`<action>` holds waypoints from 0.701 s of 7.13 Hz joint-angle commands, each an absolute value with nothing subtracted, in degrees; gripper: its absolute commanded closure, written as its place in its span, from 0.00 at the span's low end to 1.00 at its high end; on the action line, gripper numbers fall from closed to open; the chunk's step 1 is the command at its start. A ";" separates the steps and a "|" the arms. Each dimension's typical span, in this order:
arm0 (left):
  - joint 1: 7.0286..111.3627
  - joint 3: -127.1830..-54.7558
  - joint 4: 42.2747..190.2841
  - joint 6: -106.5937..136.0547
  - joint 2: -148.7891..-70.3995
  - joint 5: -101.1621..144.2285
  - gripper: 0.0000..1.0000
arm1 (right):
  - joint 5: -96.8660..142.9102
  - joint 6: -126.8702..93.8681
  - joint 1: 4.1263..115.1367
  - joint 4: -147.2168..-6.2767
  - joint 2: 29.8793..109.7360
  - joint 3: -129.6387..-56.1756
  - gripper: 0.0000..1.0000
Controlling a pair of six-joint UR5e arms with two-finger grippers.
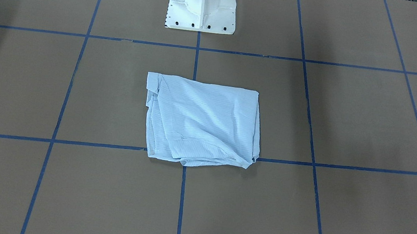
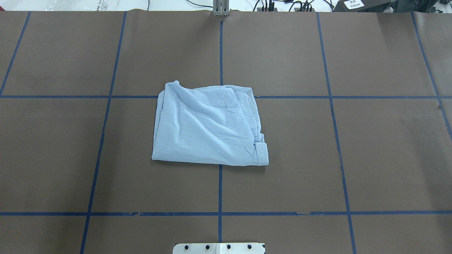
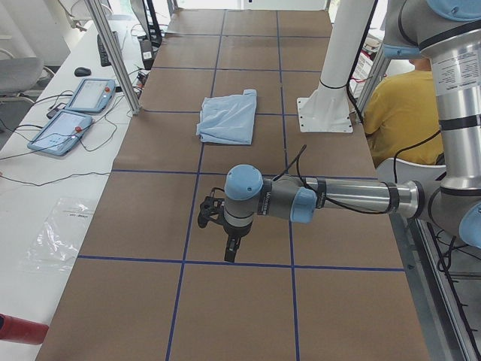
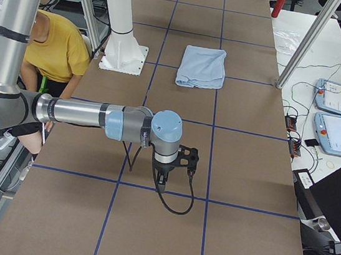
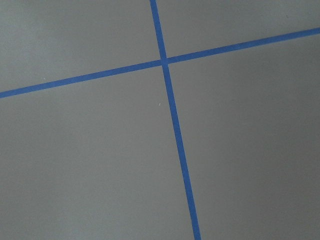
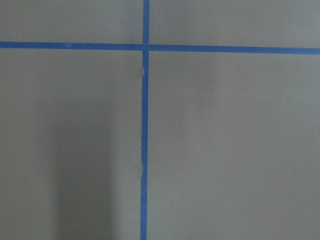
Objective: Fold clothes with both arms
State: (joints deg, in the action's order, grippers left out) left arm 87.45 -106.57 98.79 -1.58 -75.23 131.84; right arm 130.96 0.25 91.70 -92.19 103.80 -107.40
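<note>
The light blue striped shirt (image 1: 202, 122) lies folded into a rough rectangle at the middle of the brown table, also in the overhead view (image 2: 208, 127) and both side views (image 3: 228, 116) (image 4: 202, 67). Neither arm touches it. The left arm's gripper (image 3: 231, 252) hangs over the table end far from the shirt and shows only in the left side view; I cannot tell if it is open or shut. The right arm's gripper (image 4: 162, 180) hangs over the opposite table end and shows only in the right side view; I cannot tell its state. Both wrist views show only bare table with blue tape.
The white pedestal base (image 1: 202, 3) stands behind the shirt. Blue tape lines (image 2: 220, 190) grid the table. A person in a yellow shirt (image 3: 402, 113) sits behind the robot. Teach pendants (image 3: 75, 113) and an aluminium post (image 3: 116, 56) are on the side bench.
</note>
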 commanded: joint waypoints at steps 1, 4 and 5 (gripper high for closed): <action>87.45 -106.70 98.79 -1.58 -75.23 131.84 0.00 | 131.04 0.18 91.41 -92.11 103.80 -107.40 0.00; 87.63 -106.00 98.88 -1.49 -75.32 132.01 0.00 | 130.96 0.35 91.23 -91.24 103.62 -106.62 0.00; 87.54 -106.17 98.88 -1.49 -75.41 132.01 0.00 | 130.96 0.44 91.14 -89.58 103.71 -106.44 0.00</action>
